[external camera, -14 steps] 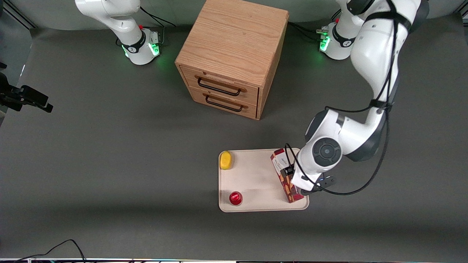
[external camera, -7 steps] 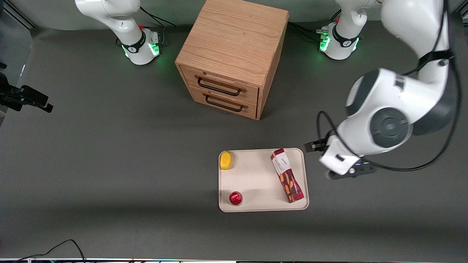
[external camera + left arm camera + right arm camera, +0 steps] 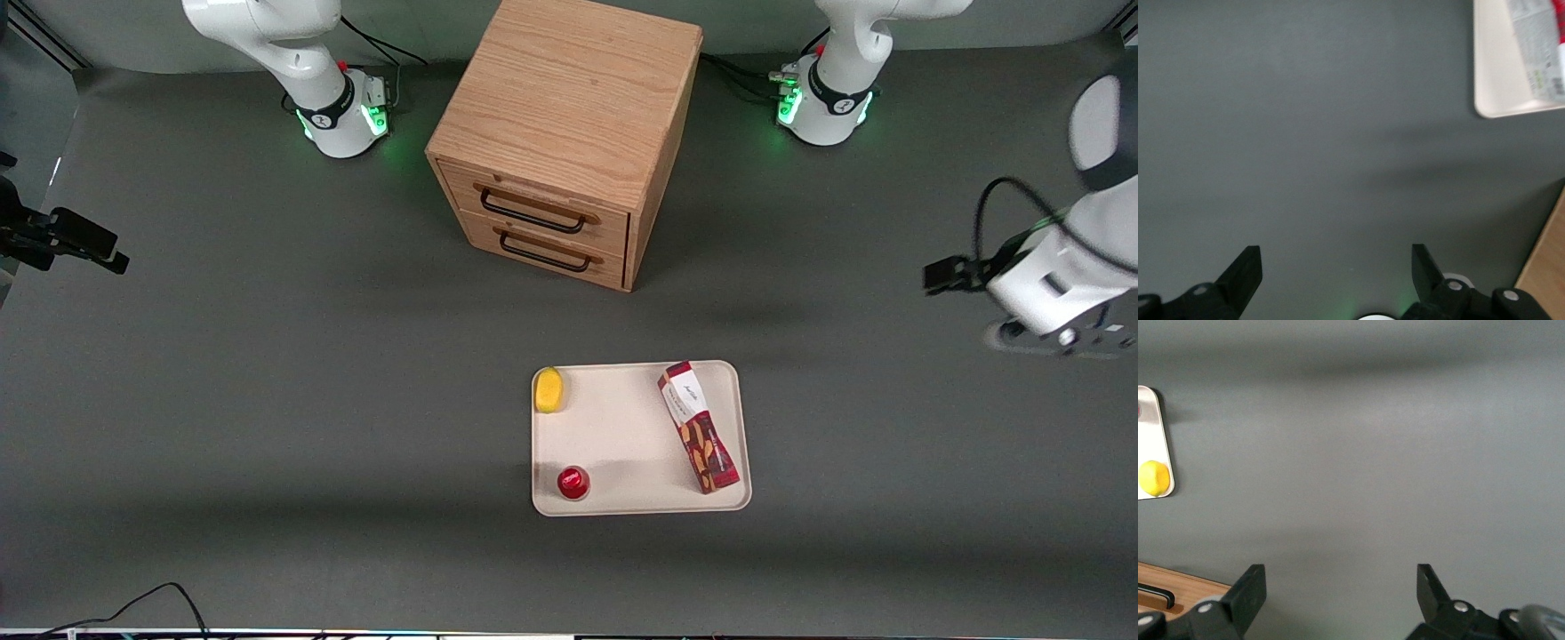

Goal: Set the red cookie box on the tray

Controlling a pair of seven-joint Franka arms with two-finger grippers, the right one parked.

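Front view is showing the red cookie box [image 3: 699, 427] lying flat on the tray [image 3: 622, 444], along the tray's side nearest the working arm's end of the table. The box is sitting at a slant, its white-labelled end farther from the front camera and its cookie-pictured end reaching toward the tray's near corner. Nothing is touching it.

Sharing the tray are a yellow lemon-like item [image 3: 550, 390], resting at the corner farther from the camera on the parked arm's side, and a small round red-capped item [image 3: 573, 482], standing nearer the camera than the lemon. Both are sitting well apart from the box.

The left gripper [image 3: 1058, 338] is hanging at the working arm's end of the table, well apart from the tray and raised above the grey table top [image 3: 267, 400]. Its own wrist camera is showing the gripper [image 3: 1337, 265] with its two black fingers [image 3: 1245, 270] standing wide apart and nothing between them, only bare grey surface beneath. That same view is catching a corner of the tray [image 3: 1491, 80] with the box's pale printed face [image 3: 1535, 47] lying on it.

A wooden two-drawer cabinet [image 3: 569, 133] is standing farther from the front camera than the tray, with both drawers closed and their dark handles facing the camera.
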